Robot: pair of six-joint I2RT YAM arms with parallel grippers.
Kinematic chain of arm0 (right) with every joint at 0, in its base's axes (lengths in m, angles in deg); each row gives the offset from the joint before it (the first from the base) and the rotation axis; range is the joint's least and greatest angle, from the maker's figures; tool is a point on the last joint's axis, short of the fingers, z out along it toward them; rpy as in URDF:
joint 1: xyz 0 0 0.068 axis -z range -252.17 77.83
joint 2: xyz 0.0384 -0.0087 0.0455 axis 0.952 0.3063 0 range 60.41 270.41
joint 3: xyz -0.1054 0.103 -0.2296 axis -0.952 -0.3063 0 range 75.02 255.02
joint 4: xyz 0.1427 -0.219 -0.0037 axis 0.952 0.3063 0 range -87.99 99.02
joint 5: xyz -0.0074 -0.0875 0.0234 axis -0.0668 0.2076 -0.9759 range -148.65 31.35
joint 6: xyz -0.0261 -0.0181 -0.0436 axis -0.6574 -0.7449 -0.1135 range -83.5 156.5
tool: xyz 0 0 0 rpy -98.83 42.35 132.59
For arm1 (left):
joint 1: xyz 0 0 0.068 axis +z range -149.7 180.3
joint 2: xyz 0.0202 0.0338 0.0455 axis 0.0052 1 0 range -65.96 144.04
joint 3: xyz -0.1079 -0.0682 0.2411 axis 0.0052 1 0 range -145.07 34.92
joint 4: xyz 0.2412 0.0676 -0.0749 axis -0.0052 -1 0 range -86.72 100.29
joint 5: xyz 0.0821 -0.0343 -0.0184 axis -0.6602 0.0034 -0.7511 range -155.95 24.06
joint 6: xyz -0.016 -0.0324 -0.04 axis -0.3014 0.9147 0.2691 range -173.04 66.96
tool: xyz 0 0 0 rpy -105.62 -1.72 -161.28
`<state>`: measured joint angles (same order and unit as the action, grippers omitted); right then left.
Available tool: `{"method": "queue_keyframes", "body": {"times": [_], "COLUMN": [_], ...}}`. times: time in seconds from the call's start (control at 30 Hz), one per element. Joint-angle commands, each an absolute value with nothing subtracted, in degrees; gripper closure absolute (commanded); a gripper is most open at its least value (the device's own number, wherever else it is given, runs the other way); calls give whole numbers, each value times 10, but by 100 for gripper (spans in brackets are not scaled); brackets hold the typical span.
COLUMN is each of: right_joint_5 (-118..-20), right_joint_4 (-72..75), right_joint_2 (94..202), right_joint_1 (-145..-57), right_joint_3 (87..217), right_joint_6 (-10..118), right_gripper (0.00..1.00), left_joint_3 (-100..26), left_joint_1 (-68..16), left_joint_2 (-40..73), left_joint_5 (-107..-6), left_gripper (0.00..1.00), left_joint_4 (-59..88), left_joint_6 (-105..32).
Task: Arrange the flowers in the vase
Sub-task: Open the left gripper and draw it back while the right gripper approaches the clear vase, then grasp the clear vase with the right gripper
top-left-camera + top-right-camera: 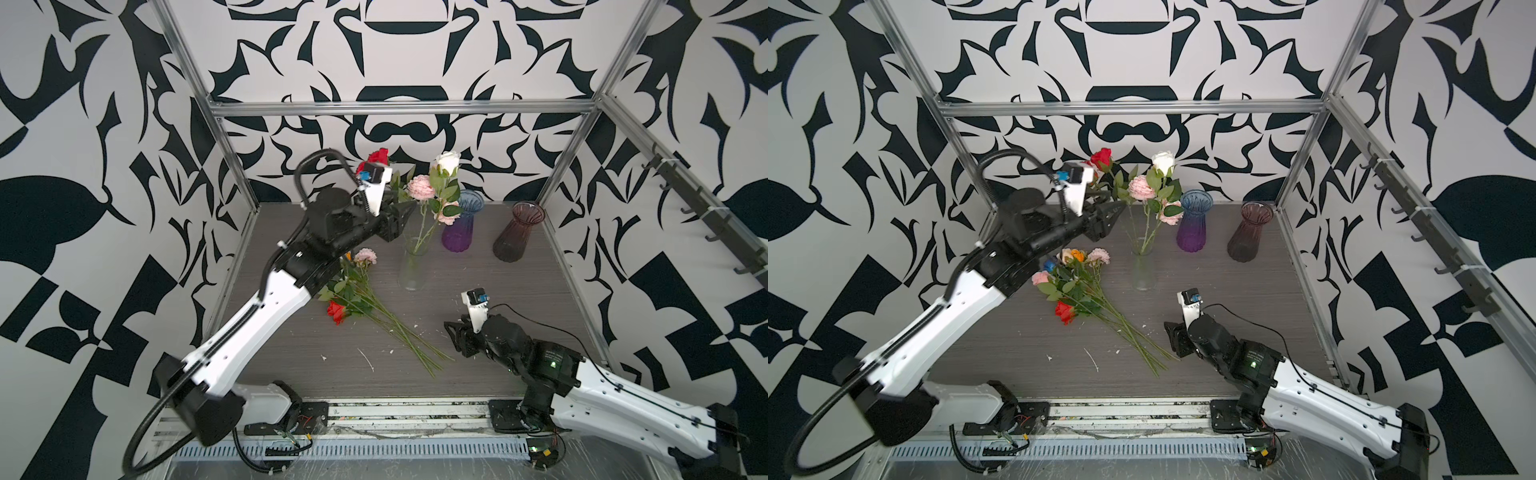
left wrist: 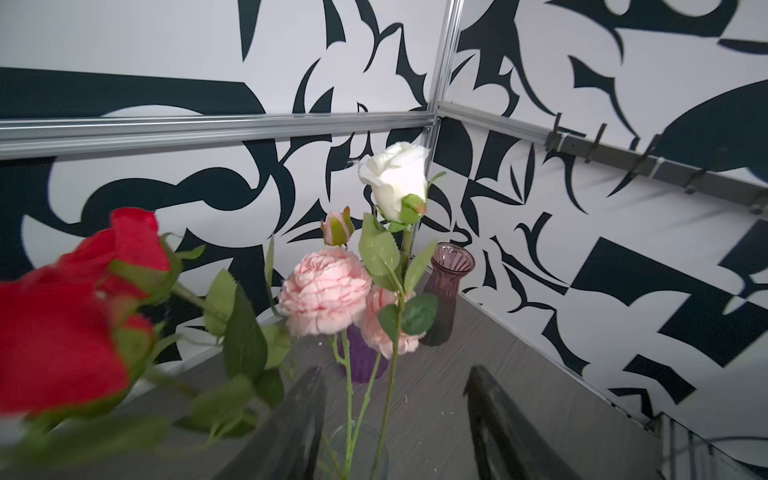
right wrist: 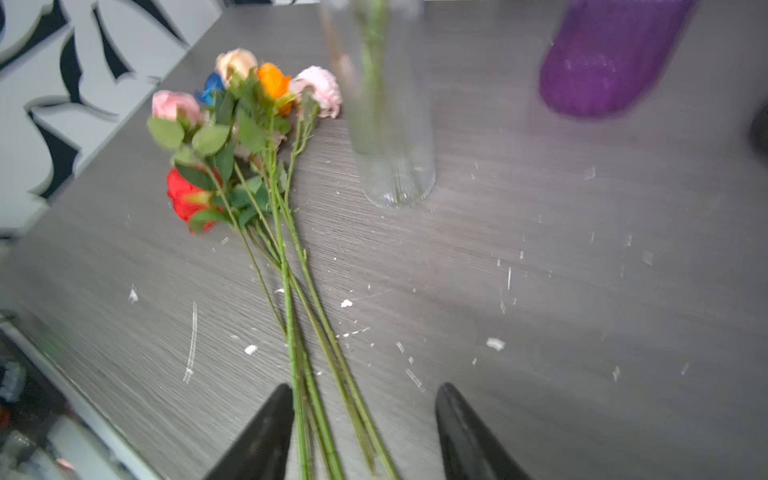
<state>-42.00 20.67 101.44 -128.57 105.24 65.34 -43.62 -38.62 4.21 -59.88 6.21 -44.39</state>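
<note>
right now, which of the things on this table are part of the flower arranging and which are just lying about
Part of the job:
clear glass vase holding a white rose and ruffled pink blooms; red rose beside them; bunch of mixed-colour flowers lying loose.

Lying about:
ribbed blue-to-purple glass vase; ribbed dark red glass vase; small white scraps.

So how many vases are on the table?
3. A clear glass vase stands mid-table with flowers in it; a purple-and-blue vase stands behind it to the right; a dark reddish vase stands farther right, near the back corner. None seem hidden.
</note>
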Motion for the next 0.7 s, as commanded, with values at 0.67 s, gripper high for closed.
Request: {"method": "queue_keyframes", "body": {"times": [0.67], "right_joint_5": [-614], "right_joint_4": [-272], "right_joint_2": [1413], "right_joint_1": [-1089], "right_joint_3": [1182], "right_joint_6": [467], "right_gripper": [3], "left_joint_3": [233], "left_joint_1": [-386], "left_joint_2": [-487], "left_joint_5": [-702], "left_gripper": [44], "left_joint_4": [165], "left_joint_6": [-172]}}
